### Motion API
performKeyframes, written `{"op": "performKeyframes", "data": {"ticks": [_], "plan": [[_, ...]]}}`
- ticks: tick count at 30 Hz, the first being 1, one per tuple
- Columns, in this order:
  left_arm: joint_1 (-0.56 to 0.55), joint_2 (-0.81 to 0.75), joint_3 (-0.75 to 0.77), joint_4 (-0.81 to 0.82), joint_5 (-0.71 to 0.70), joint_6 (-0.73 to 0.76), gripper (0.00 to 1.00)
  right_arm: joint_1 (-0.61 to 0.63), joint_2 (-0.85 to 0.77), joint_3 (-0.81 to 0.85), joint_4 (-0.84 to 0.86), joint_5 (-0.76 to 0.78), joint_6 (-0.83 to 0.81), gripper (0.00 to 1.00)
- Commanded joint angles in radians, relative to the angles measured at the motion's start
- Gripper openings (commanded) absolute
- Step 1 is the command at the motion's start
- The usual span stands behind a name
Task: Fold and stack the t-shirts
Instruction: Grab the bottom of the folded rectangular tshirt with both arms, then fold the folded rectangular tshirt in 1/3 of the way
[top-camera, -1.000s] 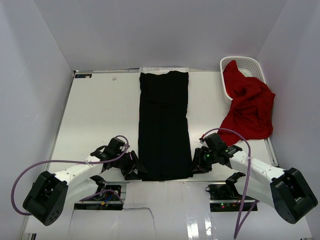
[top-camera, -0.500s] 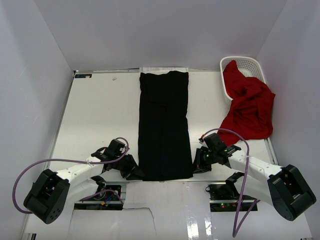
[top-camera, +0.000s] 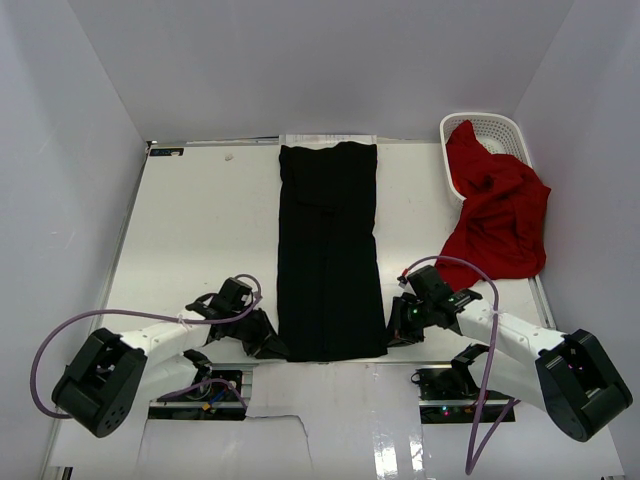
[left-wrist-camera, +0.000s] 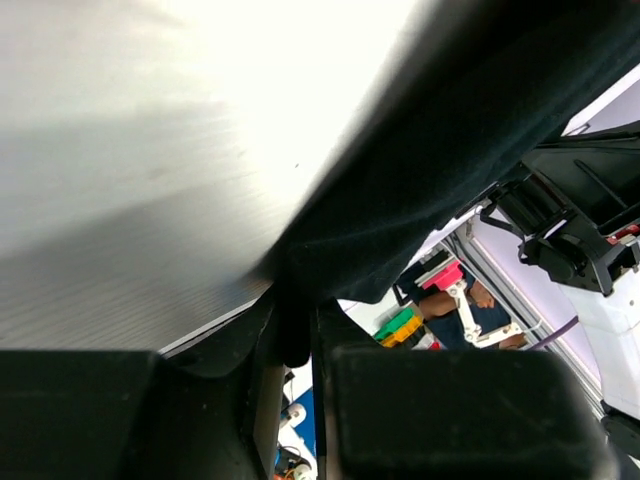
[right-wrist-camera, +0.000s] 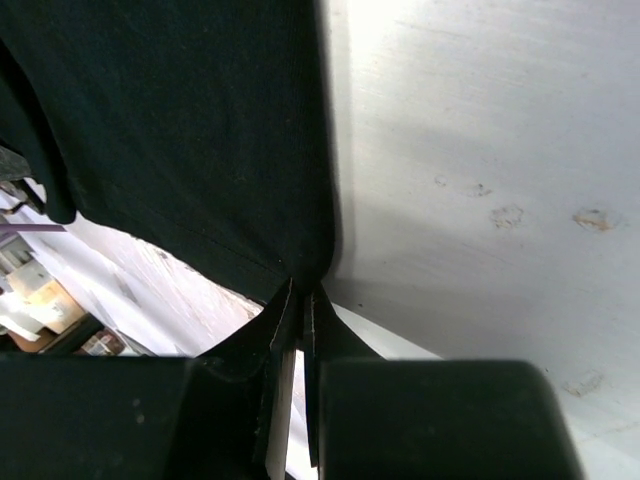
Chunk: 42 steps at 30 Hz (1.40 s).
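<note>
While left gripper (top-camera: 272, 347) and right gripper (top-camera: 392, 335) are clenching black shirt's (top-camera: 328, 250) near corners, they should be lifting evenly.

My pincer (left-wrist-camera: 293, 325) is at the bottom, and its two dark fingers (left-wrist-camera: 262, 360) squeeze a corner of the black t-shirt (left-wrist-camera: 450, 120). The cloth goes up and to the right from my pincer. The white tabletop (left-wrist-camera: 150, 150) spreads out above it on the left. To the right, past the cloth, I see black and white parts of another robot arm (left-wrist-camera: 575, 235).
</note>
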Motion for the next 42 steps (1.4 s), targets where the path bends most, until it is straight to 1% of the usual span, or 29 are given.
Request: {"op": "performKeyframes", "data": {"ticks": [1,3,7,10,11,16,25,28,32,33,36,42], "plan": [[-0.003,0.049,0.032,-0.021,-0.076,0.062,0.24,0.003,0.009,0.052,-0.087,0.022,-0.047,0.08],[-0.003,0.061,0.075,-0.021,-0.057,0.065,0.21,0.003,0.013,0.090,-0.107,0.010,-0.066,0.08],[-0.003,0.069,0.142,-0.051,-0.042,0.074,0.19,0.003,0.012,0.150,-0.149,-0.013,-0.080,0.08],[-0.003,0.070,0.182,-0.068,-0.031,0.077,0.09,0.003,0.013,0.175,-0.161,-0.041,-0.082,0.08],[-0.003,0.072,0.188,-0.073,-0.025,0.077,0.00,0.003,0.015,0.189,-0.165,-0.044,-0.085,0.08],[-0.003,0.078,0.227,-0.097,-0.007,0.073,0.00,0.001,0.030,0.224,-0.175,-0.059,-0.096,0.08],[-0.003,0.081,0.291,-0.145,-0.016,0.062,0.00,-0.022,0.058,0.314,-0.207,-0.065,-0.139,0.08],[-0.002,0.093,0.334,-0.165,-0.029,0.062,0.00,-0.030,0.070,0.359,-0.216,-0.067,-0.152,0.08],[0.004,0.119,0.435,-0.218,-0.062,0.082,0.00,-0.043,0.093,0.422,-0.248,-0.068,-0.175,0.08],[0.012,0.132,0.481,-0.244,-0.068,0.095,0.00,-0.053,0.104,0.436,-0.253,-0.068,-0.182,0.08],[0.044,0.155,0.553,-0.277,-0.080,0.121,0.00,-0.071,0.128,0.492,-0.280,-0.067,-0.212,0.08],[0.148,0.208,0.635,-0.307,-0.062,0.194,0.00,-0.135,0.197,0.589,-0.304,-0.071,-0.275,0.08]]}}
